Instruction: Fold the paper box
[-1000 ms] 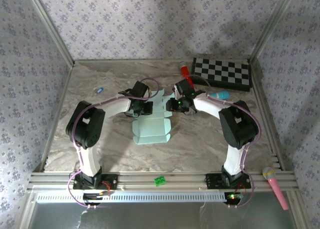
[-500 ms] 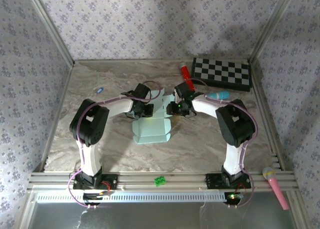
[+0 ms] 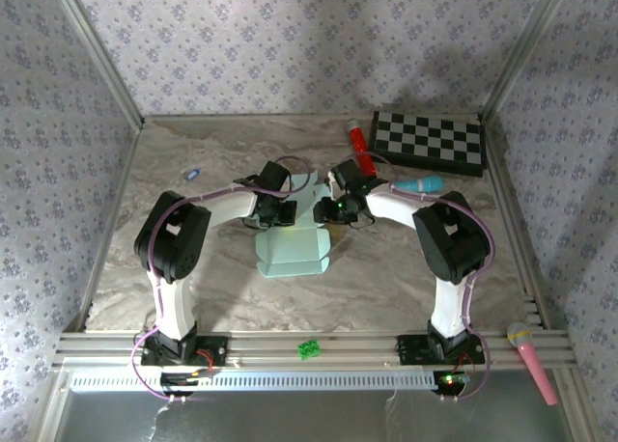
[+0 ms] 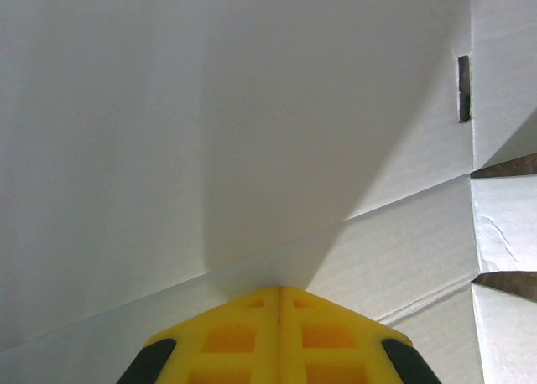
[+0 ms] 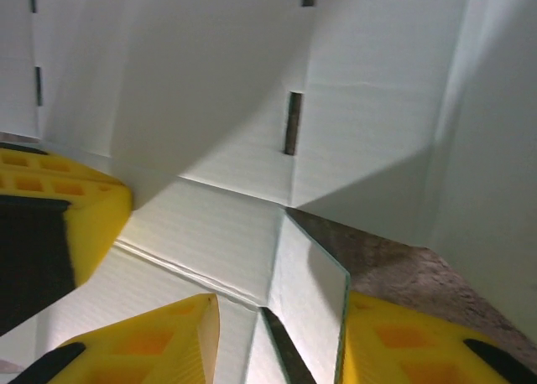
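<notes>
The paper box (image 3: 293,244) is a pale mint-green die-cut sheet lying mid-table, its far part partly raised between the two wrists. My left gripper (image 3: 277,213) is shut, its joined yellow tips (image 4: 278,290) pressed down onto a crease of the card (image 4: 252,132). My right gripper (image 3: 329,210) is at the sheet's right edge. In the right wrist view its jaws (image 5: 279,304) stand apart, and a small raised flap (image 5: 306,275) stands between them, leaning against the right finger (image 5: 403,342). The left gripper's yellow fingers (image 5: 80,204) rest on the card nearby.
A checkerboard (image 3: 427,141) lies at the back right, with a red cylinder (image 3: 360,143) beside it and a teal toy microphone (image 3: 423,184) just behind the right forearm. A small blue item (image 3: 192,173) lies at the left. A pink microphone (image 3: 533,360) and a green piece (image 3: 310,347) rest on the front rail.
My right gripper has moved left onto the sheet's right edge, and the sheet's right tabs have come up. The left gripper shifted slightly and stays pressed on the card.
</notes>
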`<action>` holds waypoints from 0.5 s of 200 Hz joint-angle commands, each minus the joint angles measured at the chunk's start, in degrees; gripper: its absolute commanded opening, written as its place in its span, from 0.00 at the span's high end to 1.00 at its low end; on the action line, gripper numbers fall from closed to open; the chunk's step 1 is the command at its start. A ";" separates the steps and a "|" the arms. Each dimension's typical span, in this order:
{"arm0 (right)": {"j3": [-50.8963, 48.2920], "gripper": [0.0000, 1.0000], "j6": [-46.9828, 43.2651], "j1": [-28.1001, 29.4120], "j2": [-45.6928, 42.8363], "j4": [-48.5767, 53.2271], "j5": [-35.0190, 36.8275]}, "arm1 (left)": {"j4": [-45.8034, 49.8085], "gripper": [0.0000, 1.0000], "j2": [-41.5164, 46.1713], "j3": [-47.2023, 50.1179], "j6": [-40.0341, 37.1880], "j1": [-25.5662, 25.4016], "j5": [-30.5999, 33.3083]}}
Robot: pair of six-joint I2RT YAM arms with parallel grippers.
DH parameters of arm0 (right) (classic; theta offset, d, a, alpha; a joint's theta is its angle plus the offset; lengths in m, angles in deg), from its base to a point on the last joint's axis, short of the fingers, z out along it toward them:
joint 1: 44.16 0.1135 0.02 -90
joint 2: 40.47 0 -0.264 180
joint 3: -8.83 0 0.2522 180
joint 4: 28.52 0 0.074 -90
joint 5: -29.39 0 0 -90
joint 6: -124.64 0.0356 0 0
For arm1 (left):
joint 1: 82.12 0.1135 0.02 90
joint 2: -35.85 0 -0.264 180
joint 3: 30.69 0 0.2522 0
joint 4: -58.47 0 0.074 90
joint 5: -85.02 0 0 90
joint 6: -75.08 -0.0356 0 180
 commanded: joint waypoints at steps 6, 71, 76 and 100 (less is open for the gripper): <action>1.90 0.60 -1.56 0.91 -0.72 -1.16 -2.55 | 2.65 1.00 -0.83 1.54 0.33 -0.86 1.23; 4.11 0.67 -0.63 1.86 2.76 -2.06 -6.70 | 2.73 1.00 -0.80 1.58 0.02 -0.90 1.41; 4.29 0.67 -0.61 1.90 3.20 -1.81 -6.70 | 2.73 1.00 -0.81 1.58 -0.05 -0.91 1.36; 4.87 0.67 -0.27 1.94 4.71 -1.41 -6.51 | 2.91 1.00 -0.81 1.35 -0.20 -0.82 1.49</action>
